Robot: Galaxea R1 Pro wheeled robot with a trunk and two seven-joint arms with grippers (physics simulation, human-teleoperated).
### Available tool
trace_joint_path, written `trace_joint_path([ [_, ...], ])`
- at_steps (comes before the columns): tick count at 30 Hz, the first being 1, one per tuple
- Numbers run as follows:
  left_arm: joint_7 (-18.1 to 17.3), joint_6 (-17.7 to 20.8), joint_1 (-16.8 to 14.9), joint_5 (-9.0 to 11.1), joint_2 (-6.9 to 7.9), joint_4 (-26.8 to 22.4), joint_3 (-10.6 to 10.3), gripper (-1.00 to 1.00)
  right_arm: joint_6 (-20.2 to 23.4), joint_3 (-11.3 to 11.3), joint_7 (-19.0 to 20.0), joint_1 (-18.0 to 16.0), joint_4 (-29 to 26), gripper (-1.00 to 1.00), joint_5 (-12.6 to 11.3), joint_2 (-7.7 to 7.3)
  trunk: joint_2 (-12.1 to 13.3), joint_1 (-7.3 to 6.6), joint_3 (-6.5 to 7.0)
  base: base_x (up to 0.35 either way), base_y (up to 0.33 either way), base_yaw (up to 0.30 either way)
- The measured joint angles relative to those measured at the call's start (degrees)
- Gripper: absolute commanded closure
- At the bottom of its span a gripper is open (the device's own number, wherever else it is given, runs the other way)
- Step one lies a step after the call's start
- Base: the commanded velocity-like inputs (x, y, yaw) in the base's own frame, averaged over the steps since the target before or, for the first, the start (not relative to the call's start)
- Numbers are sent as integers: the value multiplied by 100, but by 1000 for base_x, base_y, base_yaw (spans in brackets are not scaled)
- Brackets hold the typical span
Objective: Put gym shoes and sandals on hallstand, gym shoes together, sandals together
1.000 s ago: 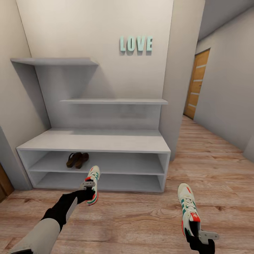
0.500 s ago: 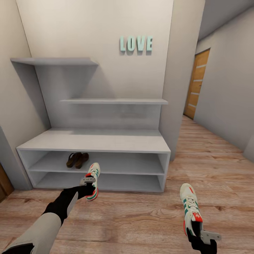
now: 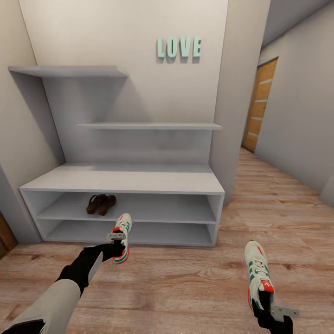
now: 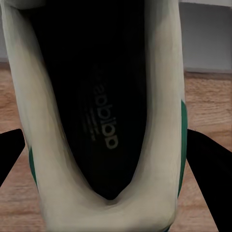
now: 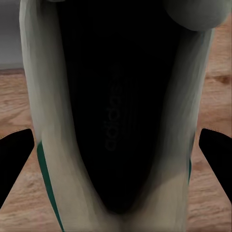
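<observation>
My left gripper [image 3: 117, 246] is shut on the heel of a white gym shoe [image 3: 122, 237] with green stripes, held above the floor just in front of the hallstand [image 3: 125, 180]. In the left wrist view that shoe's dark opening [image 4: 104, 106] sits between my black fingers [image 4: 209, 164]. My right gripper [image 3: 266, 304] is shut on the second gym shoe [image 3: 257, 272], low at the right over the wood floor [image 3: 185, 283]. The right wrist view looks into this shoe [image 5: 113, 121]. Two dark brown sandals [image 3: 100, 204] lie side by side on the hallstand's upper tier, toward its left.
Two staggered shelves [image 3: 148, 125] rise above the hallstand's flat top, under LOVE letters [image 3: 179, 47] on the wall. A wall corner [image 3: 234, 102] juts out right of the unit. The corridor runs on to a wooden door [image 3: 260, 104] at the far right.
The whole view has shifted slightly, so the camera moved and the hallstand looks a little nearer. The right gripper with its shoe sits lower and further right; the left one rose slightly.
</observation>
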Motion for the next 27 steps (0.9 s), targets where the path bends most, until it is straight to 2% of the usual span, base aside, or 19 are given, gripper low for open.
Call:
trace_joint_path([
  [4,0,-5,3,-2,3,0,0,100,0,-3,0,0,0,100,1,0,-160,88,-108,0,0,-67],
  [14,15,-35,10,-26,1,-9,0,100,0,-5,0,-1,-1,100,1,0,-162,88,-172,0,0,-37],
  [17,51,-48,14,-129,-14,-9,0,100,0,-1,0,-1,-1,100,1,0,-162,88,-175,21,-3,-5],
  [22,271,-59,11,-466,-72,-9,13,100,-16,4,0,-1,13,100,10,0,-162,86,-177,190,-84,-1],
  [27,328,-66,9,-537,-78,-9,17,100,-17,3,0,-1,16,100,10,0,-162,87,-177,164,-81,0],
])
